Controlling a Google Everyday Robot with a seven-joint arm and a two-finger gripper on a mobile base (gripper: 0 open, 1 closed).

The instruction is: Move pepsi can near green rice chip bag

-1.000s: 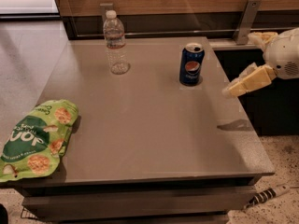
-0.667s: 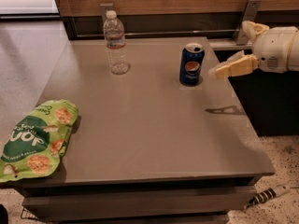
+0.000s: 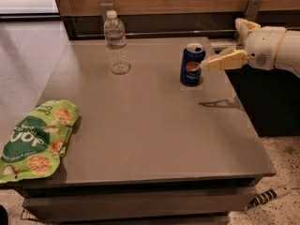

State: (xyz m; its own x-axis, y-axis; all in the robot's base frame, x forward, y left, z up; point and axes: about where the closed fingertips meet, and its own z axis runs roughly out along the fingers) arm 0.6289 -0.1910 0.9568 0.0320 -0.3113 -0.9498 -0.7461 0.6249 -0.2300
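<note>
The pepsi can (image 3: 192,64), dark blue with a silver top, stands upright on the grey table (image 3: 140,125) at its far right. The green rice chip bag (image 3: 35,142) lies flat at the table's near left corner, partly over the edge. My gripper (image 3: 224,45) is at the right, just beside the can at can height. It is open, and the tip of one cream finger (image 3: 227,60) is close to the can's right side. The gripper holds nothing.
A clear plastic water bottle (image 3: 116,43) stands upright at the table's far left-centre. A wooden wall panel with metal brackets runs behind the table. A dark cabinet stands to the right. A striped cable (image 3: 269,196) lies on the floor at the lower right.
My gripper has moved left and slightly up toward the pepsi can, so its finger now almost reaches the can. The can, bag and bottle have not moved.
</note>
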